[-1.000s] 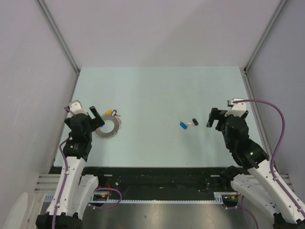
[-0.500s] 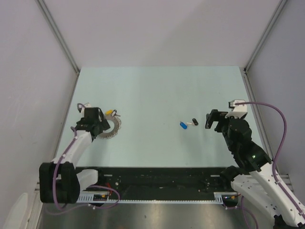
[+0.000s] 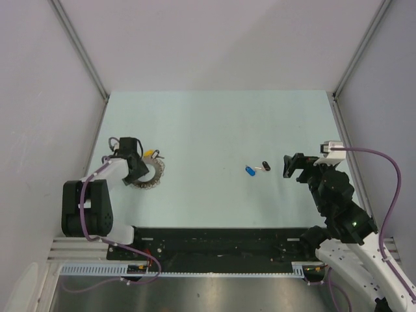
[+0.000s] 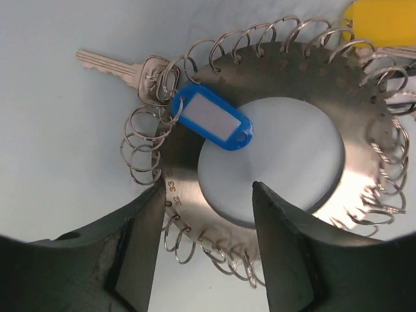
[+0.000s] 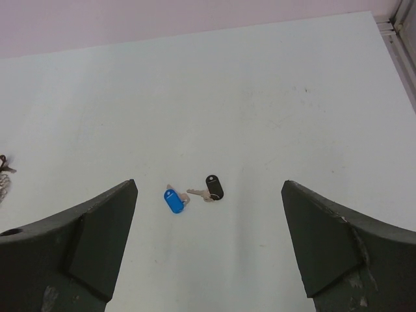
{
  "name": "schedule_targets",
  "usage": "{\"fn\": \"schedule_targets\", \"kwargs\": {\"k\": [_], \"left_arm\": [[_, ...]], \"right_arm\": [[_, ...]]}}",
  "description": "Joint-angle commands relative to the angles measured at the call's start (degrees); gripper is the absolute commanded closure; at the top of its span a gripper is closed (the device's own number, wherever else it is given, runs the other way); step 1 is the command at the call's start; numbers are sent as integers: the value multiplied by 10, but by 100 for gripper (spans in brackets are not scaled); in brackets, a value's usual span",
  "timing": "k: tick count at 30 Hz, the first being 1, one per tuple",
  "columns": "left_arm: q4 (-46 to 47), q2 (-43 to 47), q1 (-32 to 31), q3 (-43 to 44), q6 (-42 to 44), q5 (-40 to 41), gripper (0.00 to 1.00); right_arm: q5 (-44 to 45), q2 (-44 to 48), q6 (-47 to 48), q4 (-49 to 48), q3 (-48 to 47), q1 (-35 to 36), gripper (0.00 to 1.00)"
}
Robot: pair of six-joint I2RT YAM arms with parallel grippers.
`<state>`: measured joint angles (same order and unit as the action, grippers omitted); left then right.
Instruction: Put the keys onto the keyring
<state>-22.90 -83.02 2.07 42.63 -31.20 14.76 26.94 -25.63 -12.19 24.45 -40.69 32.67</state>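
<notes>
Seemingly to steady it, the left gripper (image 4: pixel 207 195) sits low over the keyring (image 4: pixel 364 195) at the tabletop's (image 3: pixel 214 123) 9 o'clock. Its jaws are apart, straddling the ring's band. A blue-tagged key (image 4: pixel 211 117) already hangs there. Right of centre lie a loose blue key (image 5: pixel 173 199) and a black key (image 5: pixel 214 186). At their 3 o'clock the right gripper (image 3: pixel 292 166) is spread wide, probably to collect one.
</notes>
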Motion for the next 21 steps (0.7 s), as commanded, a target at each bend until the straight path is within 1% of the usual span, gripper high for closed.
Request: {"fn": "schedule_targets", "kwargs": {"k": [1,5,8,9,10,12,13,15,16,18,19,21], "left_arm": [[-16,-21,4,4,-25,-35,40],[-18,-25,-15,-9,-39,-86,46],[-26,-26,-81,-4,-64,-109,46],[-22,-27,-98,-3,-75,-137,46],[-6,-27,-129,-2,-104,-157,46],[16,-28,-165,2,-139,-191,46],[23,-35,-198,16,-168,-194,45],[34,-41,-231,41,-192,-190,43],[35,-43,-259,71,-206,-180,39],[27,-50,-280,103,-209,-171,35],[20,-50,-296,135,-206,-154,32],[3,-37,-306,158,-193,-132,29]], "right_arm": [[-4,10,4,-25,4,2,0],[-7,16,3,-26,3,1,0],[-10,18,3,-26,5,0,0],[-12,20,4,-26,4,1,0],[-13,20,2,-26,4,-1,0],[-17,20,3,-26,5,-1,0],[-18,20,3,-26,4,-1,0],[-22,20,5,-26,5,-2,0],[-25,18,5,-26,4,-3,0],[-35,15,8,-26,5,-5,0],[-39,10,9,-27,4,-5,0],[-57,3,15,-28,4,-7,0]]}}
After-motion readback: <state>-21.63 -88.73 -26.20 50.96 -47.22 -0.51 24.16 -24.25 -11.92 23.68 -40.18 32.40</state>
